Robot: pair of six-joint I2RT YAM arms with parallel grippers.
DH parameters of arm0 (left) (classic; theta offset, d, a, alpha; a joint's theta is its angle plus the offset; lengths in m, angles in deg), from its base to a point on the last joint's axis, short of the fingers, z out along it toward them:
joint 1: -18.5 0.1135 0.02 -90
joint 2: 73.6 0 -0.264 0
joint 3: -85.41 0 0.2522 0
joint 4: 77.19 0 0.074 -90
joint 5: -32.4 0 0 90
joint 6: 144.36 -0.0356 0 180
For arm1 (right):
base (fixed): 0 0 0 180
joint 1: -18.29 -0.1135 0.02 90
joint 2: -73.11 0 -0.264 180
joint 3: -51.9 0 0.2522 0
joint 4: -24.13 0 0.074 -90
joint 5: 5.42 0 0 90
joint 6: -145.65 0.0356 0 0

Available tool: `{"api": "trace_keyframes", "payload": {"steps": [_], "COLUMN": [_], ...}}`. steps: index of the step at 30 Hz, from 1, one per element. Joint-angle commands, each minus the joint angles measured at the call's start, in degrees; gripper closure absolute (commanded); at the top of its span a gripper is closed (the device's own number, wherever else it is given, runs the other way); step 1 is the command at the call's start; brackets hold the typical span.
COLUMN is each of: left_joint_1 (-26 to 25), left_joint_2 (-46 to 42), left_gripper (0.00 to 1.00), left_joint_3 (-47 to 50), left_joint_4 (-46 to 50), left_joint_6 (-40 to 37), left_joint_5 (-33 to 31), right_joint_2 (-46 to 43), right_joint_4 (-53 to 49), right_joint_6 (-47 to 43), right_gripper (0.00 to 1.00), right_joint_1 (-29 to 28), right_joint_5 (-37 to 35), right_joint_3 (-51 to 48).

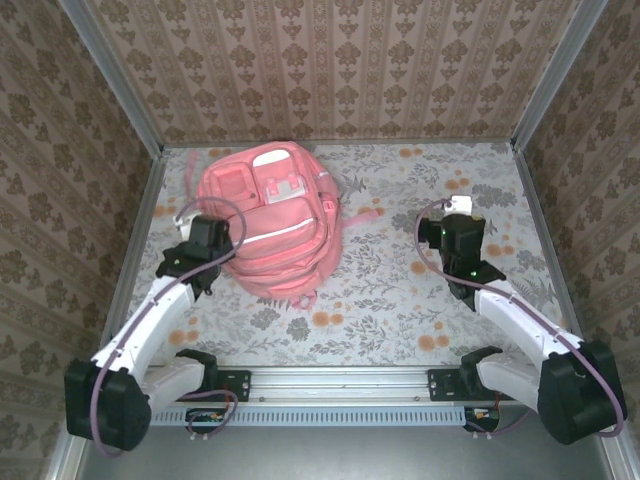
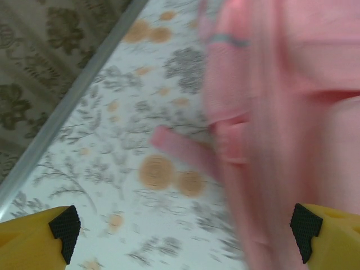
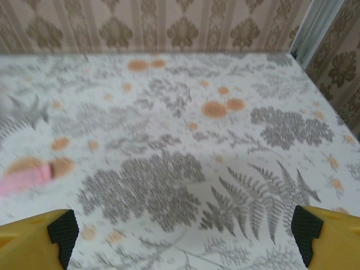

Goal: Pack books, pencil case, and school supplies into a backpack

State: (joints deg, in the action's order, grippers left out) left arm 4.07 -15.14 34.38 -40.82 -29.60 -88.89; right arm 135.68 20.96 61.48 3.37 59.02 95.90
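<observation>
Large pink fabric backpack [image 1: 268, 215] lies pockets-up. Left gripper [image 2: 185, 233] at backpack's left edge, jaws wide, empty. Right gripper [image 3: 183, 233] well right of backpack, wide, empty. Packing likely done: lift left arm straight up to avoid snagging loose pink strap [image 2: 180, 149].

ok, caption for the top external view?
Two open grippers over a floral table: left gripper at the edge of the pink backpack, right gripper clear of it.
</observation>
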Motion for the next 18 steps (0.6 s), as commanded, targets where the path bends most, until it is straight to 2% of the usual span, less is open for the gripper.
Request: {"api": "trace_keyframes", "payload": {"steps": [1,4,7,9,10,12,14,18], "left_joint_1": [6.9,9.9,10.2,10.3,10.5,10.6,10.8,12.1], "left_joint_2": [-0.3,6.0,14.3,19.5,20.9,23.5,26.1,28.2], "left_gripper": [0.00,0.00,0.00,0.00,0.00,0.00,0.00,0.00], "left_joint_3": [5.9,7.2,8.4,9.6,8.3,8.1,9.2,13.5], "left_joint_4": [-19.9,-28.1,-40.0,-49.8,-49.0,-54.7,-60.1,-68.9], "left_joint_6": [-10.5,-13.6,-17.4,-20.5,-20.8,-23.4,-25.8,-27.0], "left_joint_5": [3.6,5.9,7.6,8.8,10.0,13.4,18.1,25.4], "right_joint_2": [3.7,9.4,15.9,20.6,22.2,23.6,23.0,26.4], "right_joint_4": [6.7,11.6,22.7,28.2,29.0,27.4,30.2,49.7], "right_joint_6": [-5.9,-5.9,-7.5,-7.1,-6.8,-5.6,-4.2,-4.1], "right_gripper": [0.00,0.00,0.00,0.00,0.00,0.00,0.00,0.00], "right_joint_1": [1.7,3.1,4.1,5.7,6.8,8.4,10.3,11.6], "right_joint_5": [-1.9,-2.3,-2.0,1.2,4.2,6.5,10.0,13.1], "right_joint_3": [-0.7,-1.2,-2.5,-2.4,-2.2,-1.0,-3.1,-11.6]}}
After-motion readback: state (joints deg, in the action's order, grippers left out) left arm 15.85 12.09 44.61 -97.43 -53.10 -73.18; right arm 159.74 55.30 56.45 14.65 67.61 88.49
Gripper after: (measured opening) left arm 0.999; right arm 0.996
